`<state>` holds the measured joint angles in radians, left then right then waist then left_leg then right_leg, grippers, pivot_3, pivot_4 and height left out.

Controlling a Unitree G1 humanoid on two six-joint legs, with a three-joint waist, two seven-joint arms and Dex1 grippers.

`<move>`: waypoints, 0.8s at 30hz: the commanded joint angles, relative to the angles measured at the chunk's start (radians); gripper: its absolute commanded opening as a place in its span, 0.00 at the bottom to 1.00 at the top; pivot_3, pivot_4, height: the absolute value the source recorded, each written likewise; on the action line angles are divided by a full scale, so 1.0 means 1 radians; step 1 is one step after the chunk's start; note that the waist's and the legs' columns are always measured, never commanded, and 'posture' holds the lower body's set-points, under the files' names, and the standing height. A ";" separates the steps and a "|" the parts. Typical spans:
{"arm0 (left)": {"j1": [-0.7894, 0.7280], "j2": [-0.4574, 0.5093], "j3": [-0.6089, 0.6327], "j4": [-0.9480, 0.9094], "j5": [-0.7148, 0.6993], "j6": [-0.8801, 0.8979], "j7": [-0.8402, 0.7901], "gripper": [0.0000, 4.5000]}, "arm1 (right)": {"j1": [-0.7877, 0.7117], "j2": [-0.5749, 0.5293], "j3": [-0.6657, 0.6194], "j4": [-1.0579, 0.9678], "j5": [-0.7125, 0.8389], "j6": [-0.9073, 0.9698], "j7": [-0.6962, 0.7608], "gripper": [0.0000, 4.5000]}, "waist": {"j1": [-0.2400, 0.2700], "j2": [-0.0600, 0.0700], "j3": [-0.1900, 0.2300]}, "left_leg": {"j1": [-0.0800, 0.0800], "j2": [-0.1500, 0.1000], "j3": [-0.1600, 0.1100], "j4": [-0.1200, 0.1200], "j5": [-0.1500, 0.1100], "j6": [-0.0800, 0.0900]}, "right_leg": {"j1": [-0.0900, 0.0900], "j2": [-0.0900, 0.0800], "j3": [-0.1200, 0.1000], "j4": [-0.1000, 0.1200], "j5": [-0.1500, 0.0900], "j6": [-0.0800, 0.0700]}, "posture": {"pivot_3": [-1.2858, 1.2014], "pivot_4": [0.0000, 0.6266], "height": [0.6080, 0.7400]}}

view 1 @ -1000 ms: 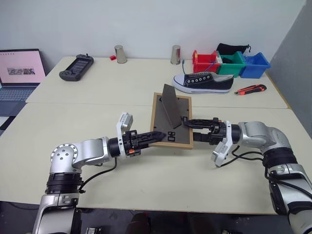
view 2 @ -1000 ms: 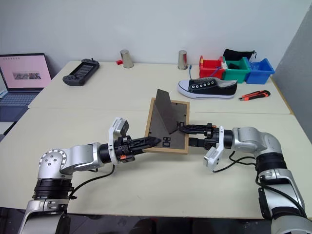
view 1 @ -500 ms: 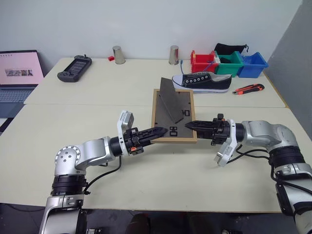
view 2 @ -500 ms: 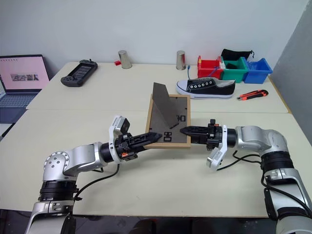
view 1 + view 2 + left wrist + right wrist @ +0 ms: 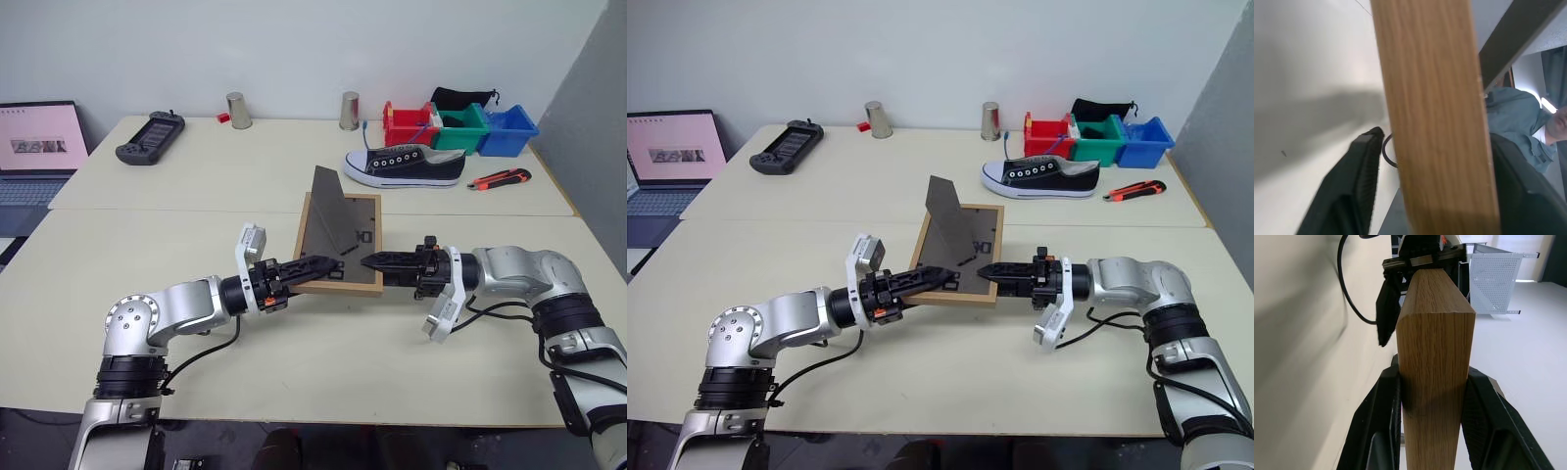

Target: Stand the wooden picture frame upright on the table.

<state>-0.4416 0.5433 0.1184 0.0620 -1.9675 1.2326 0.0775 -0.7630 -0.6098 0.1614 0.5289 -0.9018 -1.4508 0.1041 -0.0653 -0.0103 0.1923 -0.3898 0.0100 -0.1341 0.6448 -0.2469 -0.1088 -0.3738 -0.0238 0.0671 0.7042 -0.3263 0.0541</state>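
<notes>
The wooden picture frame (image 5: pixel 338 245) is held just above the table (image 5: pixel 323 362), its dark back facing up and its near edge raised. Its hinged stand (image 5: pixel 326 206) sticks up from the back. My right gripper (image 5: pixel 370 262) is shut on the frame's near right corner; in the right wrist view both fingers (image 5: pixel 1386 411) press the wood edge (image 5: pixel 1432 357). My left gripper (image 5: pixel 323 266) is open around the near left edge. In the left wrist view the wood (image 5: pixel 1435 122) runs between the fingers (image 5: pixel 1352 191), with a gap beside it.
Behind the frame lie a black sneaker (image 5: pixel 407 164) and an orange utility knife (image 5: pixel 505 179). Red, green and blue bins (image 5: pixel 465 127) stand at the back right, two metal cups (image 5: pixel 238 110) and a game controller (image 5: pixel 152 137) at the back, a laptop (image 5: pixel 34 147) far left.
My right gripper has closed on the frame's near right corner. My left gripper has opened around the near left edge. The frame's near edge sits higher and it has swung slightly left.
</notes>
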 commanded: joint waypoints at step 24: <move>-0.003 0.421 0.186 -0.300 0.617 -0.194 -0.584 1.00 | -0.117 -0.027 0.106 0.009 1.213 0.826 0.777 0.28 | -0.023 -0.002 0.001 | -0.001 0.003 0.001 -0.001 -0.002 0.004 | 0.000 0.001 0.002 0.000 0.000 0.000 | 0.52 0.24 1.00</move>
<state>-0.4339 0.9728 0.2538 -0.2174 -1.3888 1.0921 -0.4721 -0.8385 -0.6580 0.3314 0.6744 0.0768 -0.8479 0.7355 -0.0881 -0.0120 0.1937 -0.3909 0.0131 -0.1338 0.6435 -0.2489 -0.1046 -0.3741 -0.0227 0.0686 0.7044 -0.3263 0.0537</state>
